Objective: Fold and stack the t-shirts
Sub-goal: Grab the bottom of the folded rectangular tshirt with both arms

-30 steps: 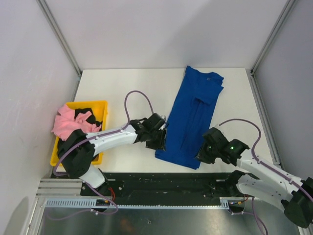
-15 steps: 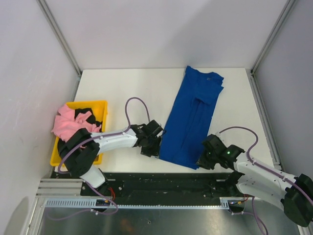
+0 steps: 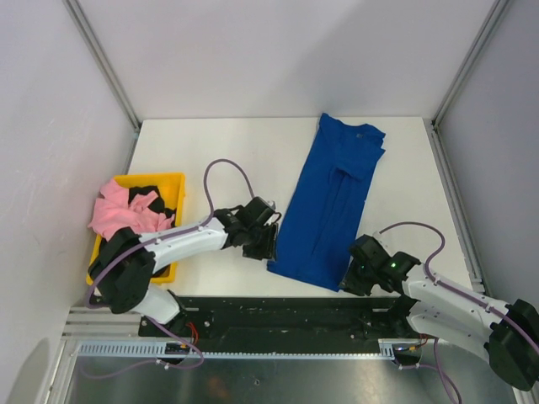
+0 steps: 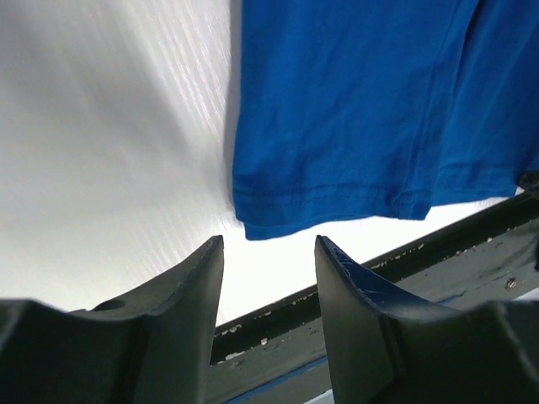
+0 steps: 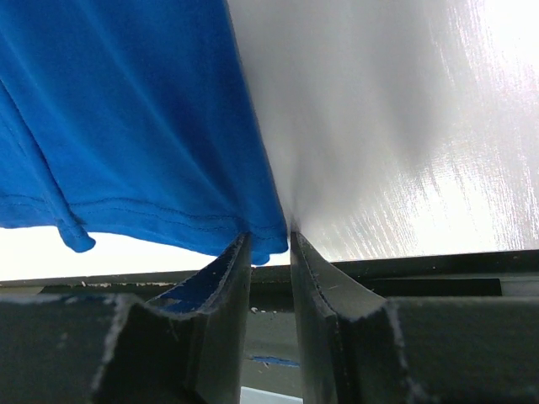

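Yellow bin [image 3: 160,176] far left, pink shirt [image 3: 116,212] inside

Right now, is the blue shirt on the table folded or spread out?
Partly folded: the blue shirt lies flat as a long narrow strip, sides and a sleeve turned in over the middle, not yet folded end to end.

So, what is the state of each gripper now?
Left gripper: open, holding nothing.
Right gripper: slightly open, blue shirt corner at its tips.

You're working in a robotics lab cell: flat white table [image 3: 219,143], plain grey panel walls [image 3: 278,50], silver aluminium frame posts [image 3: 101,59].
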